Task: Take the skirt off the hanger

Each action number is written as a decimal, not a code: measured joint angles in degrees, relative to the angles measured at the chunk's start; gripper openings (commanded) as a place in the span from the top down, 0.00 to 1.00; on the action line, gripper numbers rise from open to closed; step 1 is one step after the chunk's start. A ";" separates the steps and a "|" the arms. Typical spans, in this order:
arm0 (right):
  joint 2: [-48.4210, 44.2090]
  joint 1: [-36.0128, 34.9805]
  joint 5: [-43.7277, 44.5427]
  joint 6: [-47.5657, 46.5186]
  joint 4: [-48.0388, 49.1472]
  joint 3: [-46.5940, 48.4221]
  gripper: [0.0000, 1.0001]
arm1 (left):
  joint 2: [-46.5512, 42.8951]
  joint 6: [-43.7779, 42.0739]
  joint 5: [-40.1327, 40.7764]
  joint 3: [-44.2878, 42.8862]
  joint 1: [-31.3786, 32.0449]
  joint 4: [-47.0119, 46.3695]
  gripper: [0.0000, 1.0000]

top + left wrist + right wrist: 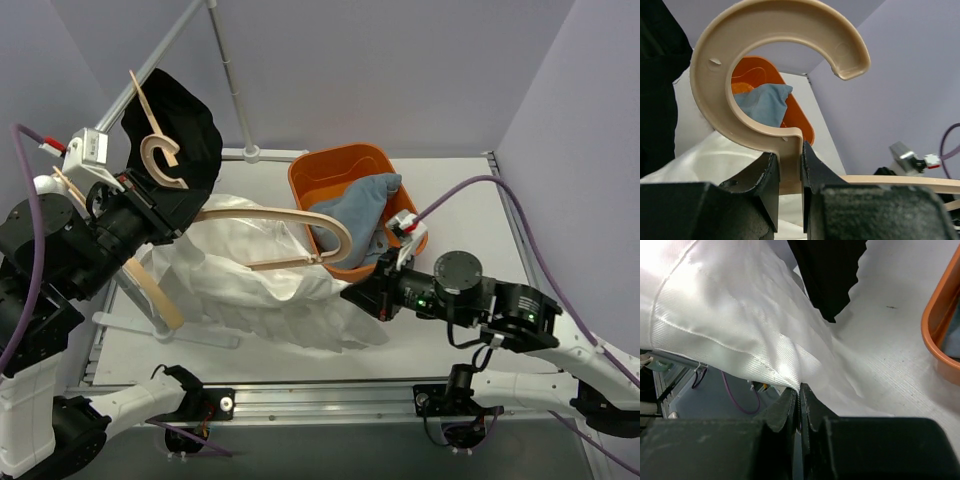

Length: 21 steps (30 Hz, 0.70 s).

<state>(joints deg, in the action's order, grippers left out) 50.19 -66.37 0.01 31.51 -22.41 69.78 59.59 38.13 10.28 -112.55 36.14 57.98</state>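
A white skirt [262, 285] hangs above the table, part of it still over the arm of a tan plastic hanger [290, 218]. My left gripper [152, 203] is shut on the hanger's neck just below the hook [775, 60], holding it raised at the left. In the left wrist view my fingers [765, 175] clamp the neck from both sides. My right gripper [352, 297] is shut on the skirt's edge at the right; in the right wrist view the skirt [735, 325] runs up from the closed fingertips [799, 392].
An orange basket [345, 165] with a blue-grey cloth [365, 208] stands at the back centre, close behind the hanger's tip. A black garment [180, 125] hangs at the back left by a white rack pole [232, 80].
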 measured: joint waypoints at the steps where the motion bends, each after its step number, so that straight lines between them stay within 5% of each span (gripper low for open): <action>1: 1.25 0.00 -0.42 0.00 0.79 0.02 1.00 | -0.48 0.90 -0.17 0.59 0.00 -0.94 0.98; 21: 17.75 0.85 -2.01 -0.87 5.01 8.37 1.00 | -3.41 14.82 -6.01 3.45 -0.15 -16.63 0.98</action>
<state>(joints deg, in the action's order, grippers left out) 67.94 -65.52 -2.00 30.63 -17.41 78.15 56.18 52.95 4.27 -109.10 35.99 41.34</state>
